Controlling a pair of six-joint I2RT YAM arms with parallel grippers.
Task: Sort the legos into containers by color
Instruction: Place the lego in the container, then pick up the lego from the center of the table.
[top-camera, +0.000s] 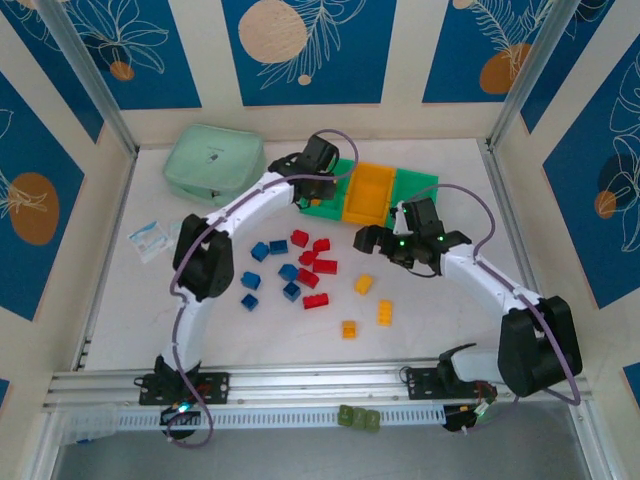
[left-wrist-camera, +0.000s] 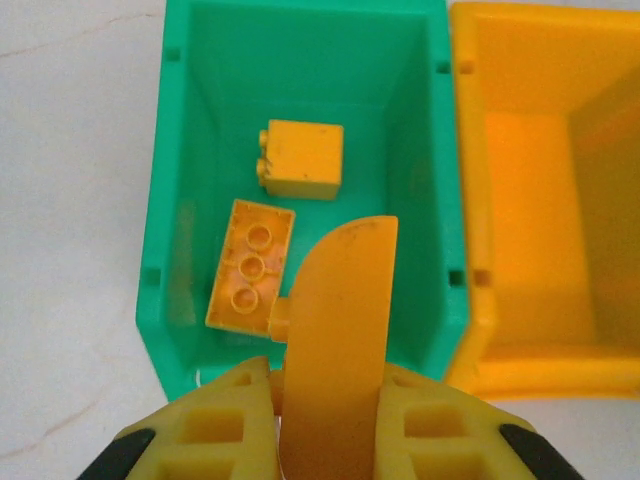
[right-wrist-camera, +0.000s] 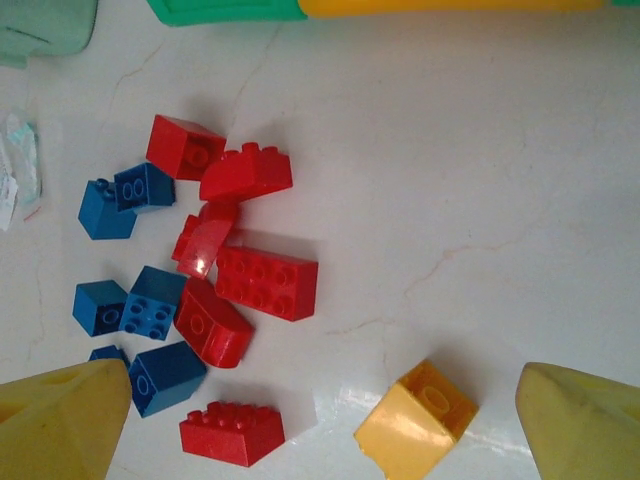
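My left gripper (left-wrist-camera: 335, 385) is shut on a curved yellow-orange lego (left-wrist-camera: 340, 330) and hangs over the left green container (left-wrist-camera: 180, 200), where two yellow legos (left-wrist-camera: 300, 160) lie. In the top view this gripper (top-camera: 318, 180) covers part of that green bin (top-camera: 345, 170); beside it stand the orange container (top-camera: 370, 193) and the right green one (top-camera: 412, 190). My right gripper (right-wrist-camera: 320, 400) is open over the table, a yellow lego (right-wrist-camera: 415, 420) between its fingers and untouched. Red legos (top-camera: 310, 262), blue legos (top-camera: 265, 250) and yellow legos (top-camera: 385, 312) lie scattered mid-table.
A mint-green zip case (top-camera: 213, 162) lies at the back left, and a small packet (top-camera: 150, 240) sits near the left wall. Olive-green blocks (top-camera: 358, 418) rest on the front rail. Metal posts stand at both back corners.
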